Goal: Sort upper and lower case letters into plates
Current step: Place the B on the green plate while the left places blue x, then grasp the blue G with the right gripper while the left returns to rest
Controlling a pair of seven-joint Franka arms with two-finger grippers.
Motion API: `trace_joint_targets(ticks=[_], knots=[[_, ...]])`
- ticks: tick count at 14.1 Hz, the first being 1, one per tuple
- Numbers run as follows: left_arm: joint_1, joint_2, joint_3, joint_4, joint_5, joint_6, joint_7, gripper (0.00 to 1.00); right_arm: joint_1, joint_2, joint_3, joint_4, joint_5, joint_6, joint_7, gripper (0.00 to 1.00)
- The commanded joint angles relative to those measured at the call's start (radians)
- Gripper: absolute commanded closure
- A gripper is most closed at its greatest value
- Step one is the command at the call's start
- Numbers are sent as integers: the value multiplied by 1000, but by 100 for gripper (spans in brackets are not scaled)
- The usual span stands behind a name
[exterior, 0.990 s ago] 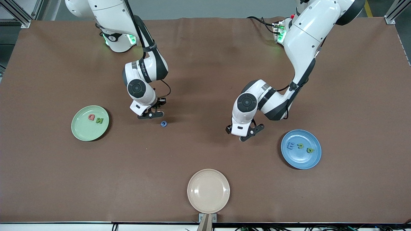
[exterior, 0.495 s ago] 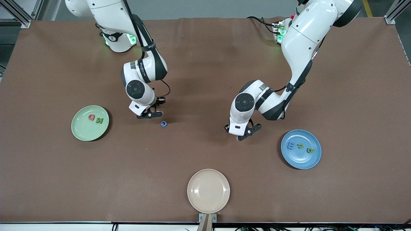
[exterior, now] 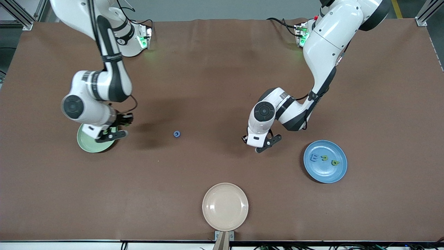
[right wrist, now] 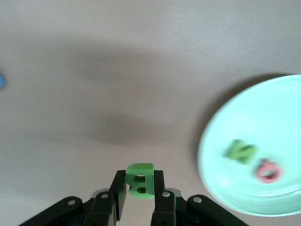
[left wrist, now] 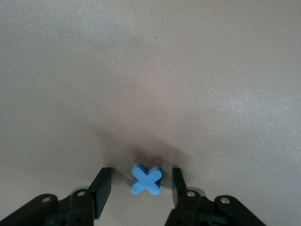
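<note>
Swung over green plate (exterior: 86, 146), right pincer (right wrist: 136, 197) grips green B (right wrist: 140, 181); left pincer (left wrist: 141, 188) wide.

Lab: aluminium frame (exterior: 20, 15), cabled robot arms

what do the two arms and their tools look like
Both arms are glossy white shells with dark grey joint bands and round black end caps. Thin black cables run along them, and green lights glow at the bases. The left tool and right tool have black two-finger jaws with silver screws.
</note>
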Motion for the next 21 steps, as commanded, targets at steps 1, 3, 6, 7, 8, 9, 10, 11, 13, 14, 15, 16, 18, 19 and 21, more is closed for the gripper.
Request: trace_joint_targets(ticks=[1, 3, 6, 7, 8, 9, 10, 11, 13, 14, 15, 16, 18, 19, 21], knots=[[1, 3, 4, 9, 9, 5, 6, 76, -94, 9, -10, 4, -1, 35, -177, 87], [1, 2, 4, 9, 9, 5, 12, 93, -175, 49, -6, 16, 3, 86, -328, 87], [12, -17, 5, 20, 19, 5, 14, 99, -215, 121, -6, 16, 13, 158, -388, 87], [26, -30, 8, 43, 20, -6, 17, 99, -228, 136, -3, 18, 16, 172, -405, 87], [49, -47, 9, 52, 20, -8, 35, 99, -254, 152, 18, 28, 19, 190, -439, 87], [81, -69, 9, 55, 20, -8, 66, 99, -292, 167, 43, 41, 19, 197, -472, 87], [115, -86, 9, 55, 20, -11, 124, 99, -345, 182, 87, 61, 20, 198, -496, 87], [148, -96, 9, 55, 20, -23, 197, 99, -405, 189, 138, 68, 20, 200, -500, 87], [216, -119, 7, 57, 20, -55, 337, 99, -488, 193, 224, 79, 19, 226, -502, 87], [251, -124, 7, 57, 20, -67, 406, 99, -508, 198, 244, 79, 17, 240, -502, 87], [279, -127, 9, 57, 20, -73, 457, 99, -516, 198, 252, 79, 19, 241, -502, 87], [312, -127, 7, 55, 19, -89, 490, 99, -516, 198, 255, 78, 17, 240, -502, 87], [349, -115, 9, 54, 20, -93, 511, 99, -515, 198, 255, 78, 17, 240, -502, 84], [359, -112, 12, 55, 20, -93, 518, 99, -513, 198, 255, 78, 17, 238, -502, 75], [389, -98, 15, 54, 20, -93, 569, 97, -507, 195, 255, 78, 17, 232, -499, 15]])
